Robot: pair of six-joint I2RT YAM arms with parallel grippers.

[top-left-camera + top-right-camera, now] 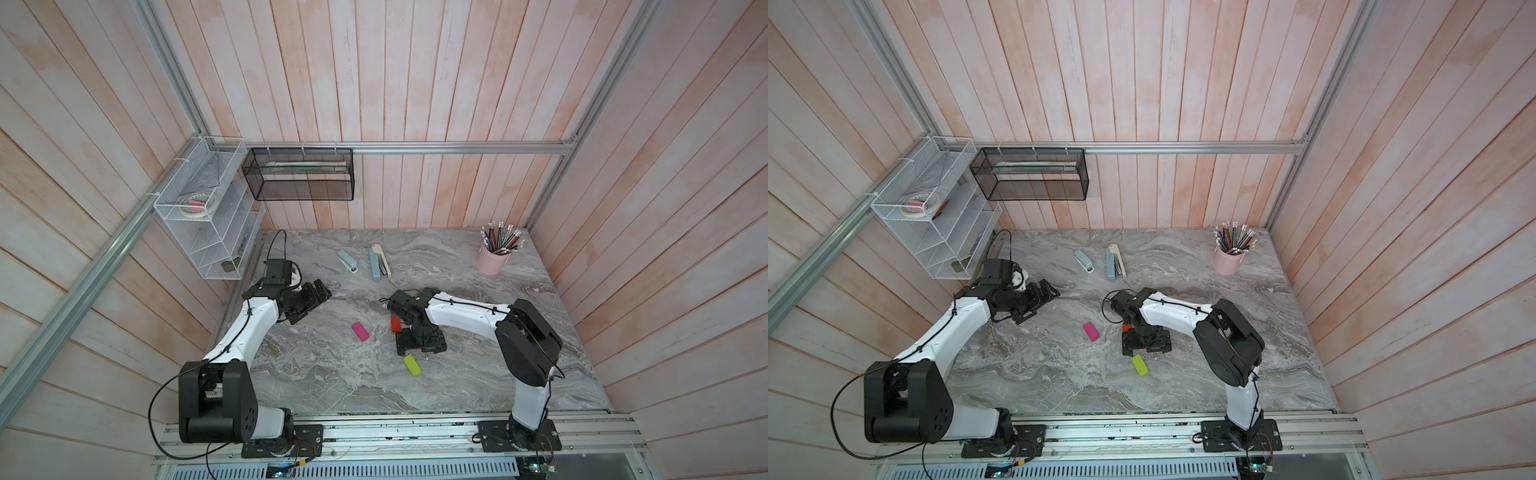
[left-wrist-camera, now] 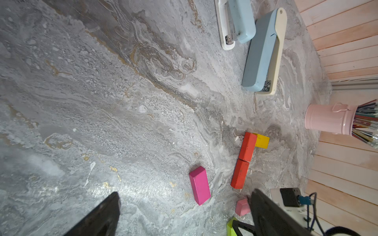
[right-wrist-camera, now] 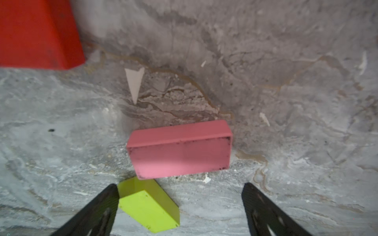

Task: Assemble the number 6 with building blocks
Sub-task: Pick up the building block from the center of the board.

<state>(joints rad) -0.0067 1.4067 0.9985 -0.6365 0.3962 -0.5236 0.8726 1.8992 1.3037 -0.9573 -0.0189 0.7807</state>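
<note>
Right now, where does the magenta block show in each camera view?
Both top views: the magenta block lies flat mid-picture, up and left of the green block.
Left wrist: it lies alongside the nearer red block, not touching it.
Right wrist: not in it.
Shared landmark: the green block, seen in all four views.

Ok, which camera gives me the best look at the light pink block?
The right wrist view: the light pink block lies whole and close, just ahead of the open right end effector. The left wrist view shows only one end of it. In both top views the right arm covers it.
</note>
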